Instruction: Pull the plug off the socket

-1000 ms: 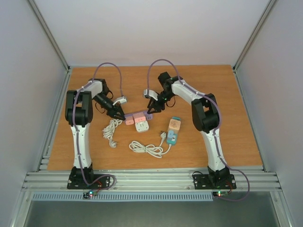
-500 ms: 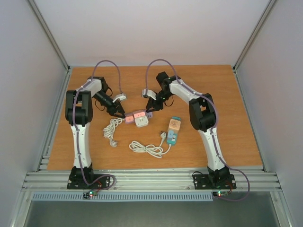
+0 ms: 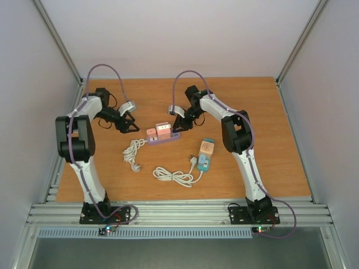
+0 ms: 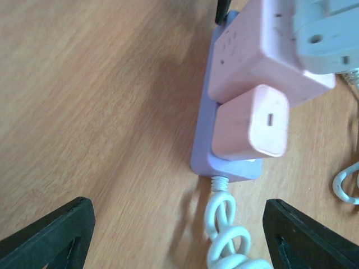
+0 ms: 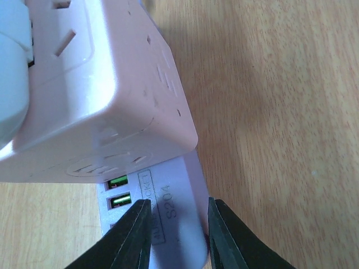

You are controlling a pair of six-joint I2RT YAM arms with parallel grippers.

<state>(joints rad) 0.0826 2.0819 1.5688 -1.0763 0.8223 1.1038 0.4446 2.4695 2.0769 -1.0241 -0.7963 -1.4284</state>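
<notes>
A purple socket strip [image 3: 164,139] lies mid-table with a small pink plug [image 3: 151,134] at its left end and a pink cube adapter [image 3: 164,129] beside it. In the left wrist view the pink plug [image 4: 252,126] sits seated in the strip [image 4: 205,129], and the cube [image 4: 263,56] carries a white plug [image 4: 328,33]. My left gripper [image 3: 129,125] is open and stands apart to the strip's left, with nothing between its fingers [image 4: 50,235]. My right gripper [image 5: 175,227] is shut on the strip's right end [image 5: 168,202], below the cube [image 5: 95,95].
A teal power strip [image 3: 203,162] with an orange cube [image 3: 207,147] lies to the right. A loose white cable [image 3: 174,176] lies in front, and the purple strip's coiled cord [image 3: 133,152] trails to the front left. Metal frame posts and grey walls bound the table.
My left gripper has opened and drawn back to the left, away from the strip. My right gripper has closed on the strip's right end, and the strip has tipped upright, its plugs now facing up.
</notes>
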